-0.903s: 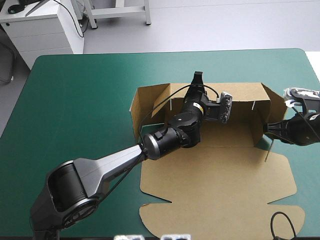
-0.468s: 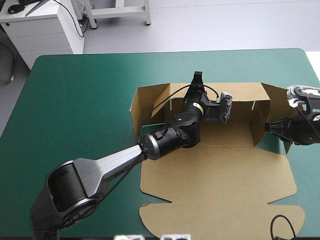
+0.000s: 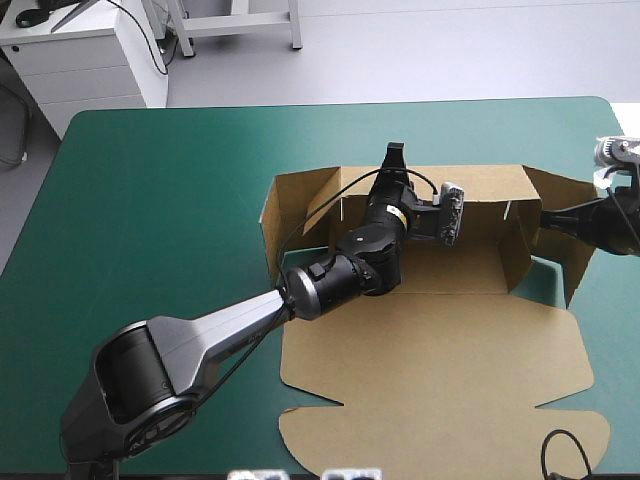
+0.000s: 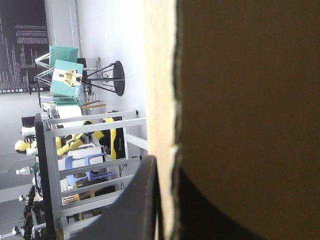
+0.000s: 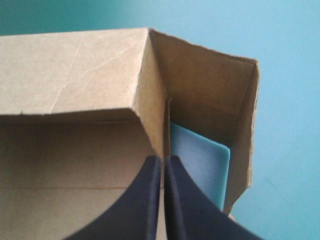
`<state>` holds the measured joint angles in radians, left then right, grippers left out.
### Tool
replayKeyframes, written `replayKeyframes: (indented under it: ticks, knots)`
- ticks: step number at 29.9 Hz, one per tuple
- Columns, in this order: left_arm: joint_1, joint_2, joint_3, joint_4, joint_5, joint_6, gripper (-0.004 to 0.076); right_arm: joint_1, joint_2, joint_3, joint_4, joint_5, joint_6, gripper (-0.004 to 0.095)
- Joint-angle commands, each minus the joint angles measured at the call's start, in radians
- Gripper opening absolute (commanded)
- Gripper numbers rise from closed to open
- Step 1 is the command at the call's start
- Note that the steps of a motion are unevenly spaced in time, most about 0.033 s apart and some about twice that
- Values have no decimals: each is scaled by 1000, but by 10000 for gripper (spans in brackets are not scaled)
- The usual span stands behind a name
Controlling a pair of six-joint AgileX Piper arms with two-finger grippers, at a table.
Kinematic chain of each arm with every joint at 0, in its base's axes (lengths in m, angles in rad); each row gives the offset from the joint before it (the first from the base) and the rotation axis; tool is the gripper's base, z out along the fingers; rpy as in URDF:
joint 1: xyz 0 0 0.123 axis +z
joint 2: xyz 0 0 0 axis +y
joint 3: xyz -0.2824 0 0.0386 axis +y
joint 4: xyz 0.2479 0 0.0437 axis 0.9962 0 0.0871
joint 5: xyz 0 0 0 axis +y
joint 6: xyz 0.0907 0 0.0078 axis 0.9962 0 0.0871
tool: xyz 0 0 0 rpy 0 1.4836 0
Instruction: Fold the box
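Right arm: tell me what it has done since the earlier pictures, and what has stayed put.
The right gripper moved along the right end wall of the box toward the far edge of the table, and is nearly shut with nothing between its fingers now. The left gripper stayed clamped on the far wall, and the lid stayed flat.

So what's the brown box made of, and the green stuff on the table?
The box looks like brown cardboard with a matte finish: the right wrist view shows creases and rough cut edges, and its walls stand folded up. The teal-green cover looks like a smooth, dull mat, perhaps rubber or fabric; the pictures don't settle which.
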<state>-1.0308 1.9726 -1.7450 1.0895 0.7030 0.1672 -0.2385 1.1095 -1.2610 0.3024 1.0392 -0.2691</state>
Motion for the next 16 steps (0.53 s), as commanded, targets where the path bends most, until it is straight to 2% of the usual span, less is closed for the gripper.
replayKeyframes:
  ticks: [1,6,16]
  knots:
    - [-9,-50,-17,19,-21,-21,-8,0,23,-31,12,-133,-11,-18]
    - [-9,-50,-17,22,-26,-21,-8,0,113,-42,12,-200,-26,-18]
    - [-9,-50,-17,22,-30,-21,-8,0,343,-284,23,-174,-46,-18]
